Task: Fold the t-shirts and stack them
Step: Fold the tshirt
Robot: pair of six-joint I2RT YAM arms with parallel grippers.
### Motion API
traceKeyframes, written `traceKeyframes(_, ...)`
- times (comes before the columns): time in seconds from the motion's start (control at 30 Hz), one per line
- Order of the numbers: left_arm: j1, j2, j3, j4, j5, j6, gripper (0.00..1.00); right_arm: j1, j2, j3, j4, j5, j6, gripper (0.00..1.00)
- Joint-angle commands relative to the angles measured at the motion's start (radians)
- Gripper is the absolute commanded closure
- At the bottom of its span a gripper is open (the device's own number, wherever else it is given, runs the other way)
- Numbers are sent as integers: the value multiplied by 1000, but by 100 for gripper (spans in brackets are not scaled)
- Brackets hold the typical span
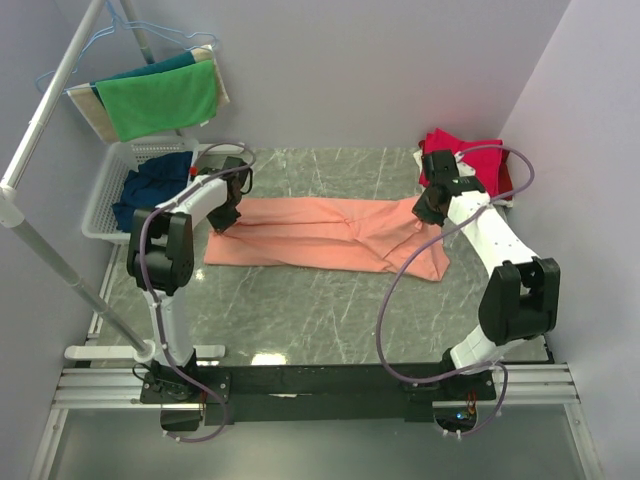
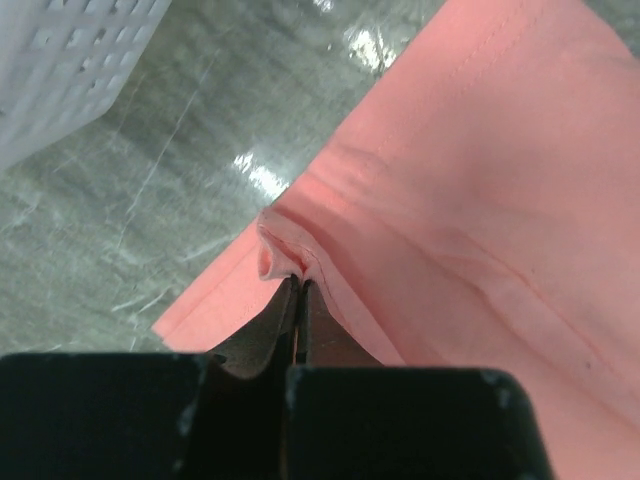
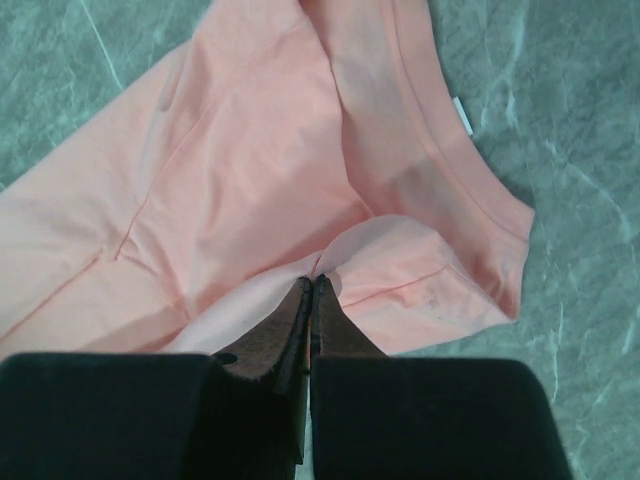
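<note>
A salmon-orange t-shirt (image 1: 320,233) lies stretched across the middle of the table. My left gripper (image 1: 225,218) is shut on a pinched fold of its left edge; in the left wrist view the gripper (image 2: 300,280) pinches the cloth (image 2: 480,180). My right gripper (image 1: 430,208) is shut on the shirt's right part, near the collar; the right wrist view shows the gripper (image 3: 313,282) pinching a fold of the cloth (image 3: 250,150). Red and crimson-pink t-shirts (image 1: 470,160) are piled at the back right. A dark navy t-shirt (image 1: 150,190) lies in the basket.
A white plastic basket (image 1: 105,195) stands at the back left, and it also shows in the left wrist view (image 2: 60,70). Green, teal and beige cloths (image 1: 160,95) hang on a rack above it. A slanted metal pole (image 1: 45,250) runs along the left side.
</note>
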Motion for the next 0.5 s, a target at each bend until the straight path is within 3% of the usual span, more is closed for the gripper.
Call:
traceKeyframes(0.0,15,27,79,10,-11,29,99,-17,50,82,24,-3,-20,100)
traceKeyframes(0.17,22,65,136,36,4,72,89,-30,108,115,32,-7,-13,100)
traceKeyframes(0.2,22,73,148,42,6,81,72,-33,114,124,33,-13,-13,100)
traceKeyframes(0.27,22,97,183,36,6,101,48,-33,140,137,29,-26,-14,100)
traceKeyframes(0.3,22,103,188,37,7,109,32,-33,148,147,26,-27,-13,92)
traceKeyframes(0.33,22,96,188,47,6,115,26,-33,151,146,29,-36,-16,79)
traceKeyframes(0.4,22,77,162,76,10,127,17,-33,139,122,78,-49,-20,62)
traceKeyframes(0.47,22,39,130,117,10,137,15,-33,119,102,140,-58,-28,58)
